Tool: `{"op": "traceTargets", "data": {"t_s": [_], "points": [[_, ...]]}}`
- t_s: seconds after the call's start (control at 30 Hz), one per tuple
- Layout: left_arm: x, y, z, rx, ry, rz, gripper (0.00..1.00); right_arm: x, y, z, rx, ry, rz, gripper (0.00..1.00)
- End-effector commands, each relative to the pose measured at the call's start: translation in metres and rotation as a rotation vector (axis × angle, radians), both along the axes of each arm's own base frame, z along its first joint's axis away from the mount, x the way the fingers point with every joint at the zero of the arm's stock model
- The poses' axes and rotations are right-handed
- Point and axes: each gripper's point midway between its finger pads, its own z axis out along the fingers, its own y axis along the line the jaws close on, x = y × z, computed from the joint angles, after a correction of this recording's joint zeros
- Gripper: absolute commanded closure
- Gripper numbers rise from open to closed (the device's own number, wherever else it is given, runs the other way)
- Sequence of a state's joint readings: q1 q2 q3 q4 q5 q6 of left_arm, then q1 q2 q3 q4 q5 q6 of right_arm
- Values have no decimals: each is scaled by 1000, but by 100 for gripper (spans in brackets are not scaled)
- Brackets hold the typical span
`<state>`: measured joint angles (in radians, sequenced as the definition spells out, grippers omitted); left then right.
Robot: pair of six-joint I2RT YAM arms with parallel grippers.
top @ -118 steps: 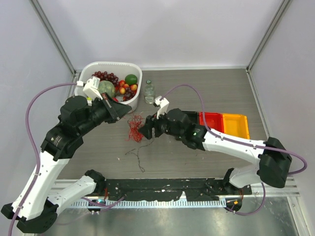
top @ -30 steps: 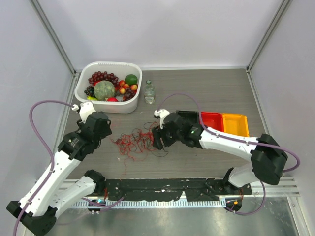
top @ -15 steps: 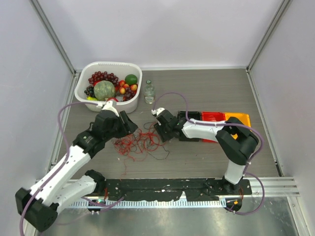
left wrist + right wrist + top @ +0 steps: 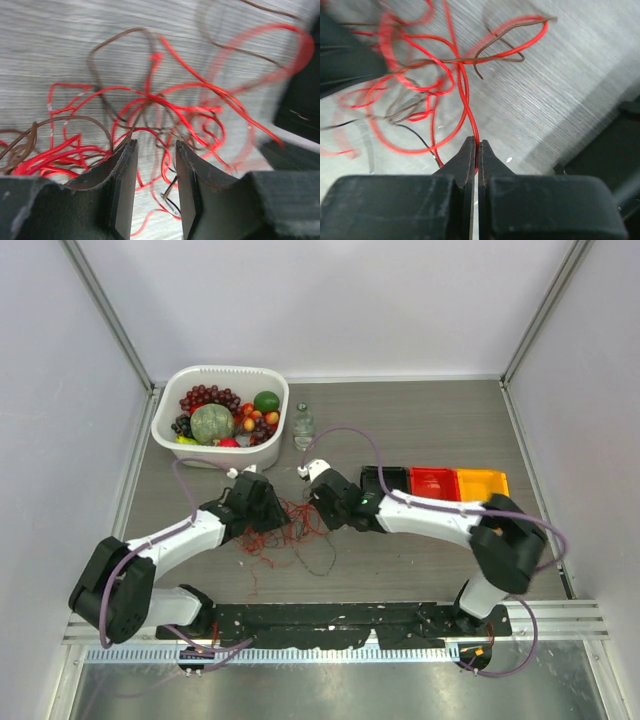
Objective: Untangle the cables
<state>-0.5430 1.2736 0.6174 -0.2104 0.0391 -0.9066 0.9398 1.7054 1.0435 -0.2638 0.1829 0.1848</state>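
The cables (image 4: 290, 532) lie as a loose clump of thin red and dark brown-black strands on the grey table, between the two arms. My left gripper (image 4: 270, 516) is low at the clump's left side. In the left wrist view its jaws stand apart (image 4: 156, 150), with red and dark strands (image 4: 165, 105) lying on the table in the gap and in front. My right gripper (image 4: 322, 512) is at the clump's right edge. In the right wrist view it (image 4: 476, 145) is shut on a single red cable (image 4: 464, 97) that runs up into the tangle.
A white basket (image 4: 276, 428) of fruit stands at the back left, with a small clear bottle (image 4: 303, 426) beside it. Black (image 4: 385, 476), red (image 4: 432, 483) and orange (image 4: 480, 483) bins sit in a row to the right, behind the right arm.
Both arms have dropped lower onto the clump. The right gripper has closed on a red strand. The left jaws have opened partway, and the left arm has stretched rightwards.
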Motion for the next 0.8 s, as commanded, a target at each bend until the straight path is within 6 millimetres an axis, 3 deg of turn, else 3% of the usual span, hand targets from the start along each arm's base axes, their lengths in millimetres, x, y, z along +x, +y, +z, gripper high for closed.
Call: {"op": "traceTargets", "data": {"t_s": [0.0, 0.03, 0.07, 0.1, 0.13, 0.17, 0.2, 0.3, 0.5, 0.57, 0.63, 0.77], "points": [[10, 37, -27, 111, -10, 165, 61, -5, 9, 150, 273, -237, -16, 99], [8, 45, -35, 111, 12, 189, 61, -10, 9, 166, 316, -243, -6, 99], [6, 51, -41, 98, 34, 212, 61, -17, 3, 203, 402, -283, -7, 99], [4, 58, -49, 80, 63, 233, 61, -19, -1, 218, 438, -298, -13, 99], [1, 64, -57, 73, 87, 245, 62, -26, -10, 254, 520, -339, -24, 99], [0, 70, -62, 69, 109, 263, 62, -27, -18, 272, 556, -372, -45, 99], [-2, 75, -65, 64, 125, 277, 63, -33, -30, 305, 634, -413, -56, 99], [-5, 81, -66, 40, 138, 293, 65, -45, -62, 364, 780, -513, -106, 99], [-2, 103, -49, 97, 70, 360, 64, -57, -115, 453, 968, -695, -201, 99], [-3, 111, -45, 118, 54, 377, 63, -60, -126, 474, 1003, -734, -222, 99], [-4, 117, -43, 131, 47, 387, 62, -67, -135, 512, 1065, -790, -205, 99], [-3, 120, -37, 128, 37, 392, 62, -67, -159, 555, 1073, -877, -269, 99]]}}
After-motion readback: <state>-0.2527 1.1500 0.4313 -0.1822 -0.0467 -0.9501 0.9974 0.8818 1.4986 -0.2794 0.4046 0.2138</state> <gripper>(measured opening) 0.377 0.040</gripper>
